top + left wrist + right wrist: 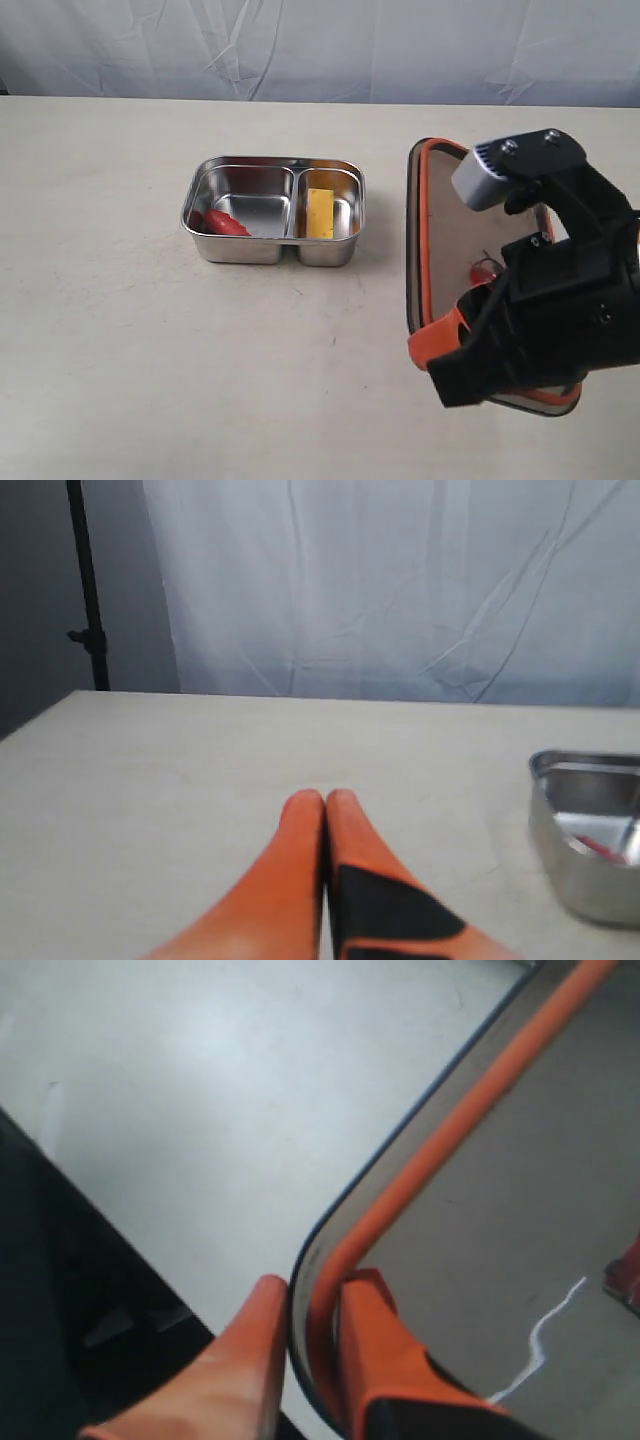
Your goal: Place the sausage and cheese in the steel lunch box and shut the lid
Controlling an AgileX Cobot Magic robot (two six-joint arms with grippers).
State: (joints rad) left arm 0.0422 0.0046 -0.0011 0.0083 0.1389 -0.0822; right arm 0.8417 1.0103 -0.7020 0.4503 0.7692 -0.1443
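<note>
Once filled as here, with the sausage (225,222) in the left compartment of the steel lunch box (205,238) and the cheese (320,213) in the right, calls only for closing. Shows the lid (445,215) held up off the table (120,340), as far as can be told, orange seal (450,1140) upward, just right of the box and apart from it, long axis running away from the camera and so roughly crosswise to the long axis of the box. Shows the right hand (315,1285) at the near left corner of the lid, clamped on the rim: one finger (250,1350) outside the edge, the other (385,1350) inside, against the seal. From this hand, places the box to the left and farther back, across a bare strip of table. By the layout, probably demands a leftward carry and about a quarter turn before lowering, to bring the two long axes into line. Shows the left hand (322,800) closed on nothing, high over the table, absent from the exterior view and well apart from the lid. Makes the right hand the nearer. No brand, label or legible writing anywhere.
</note>
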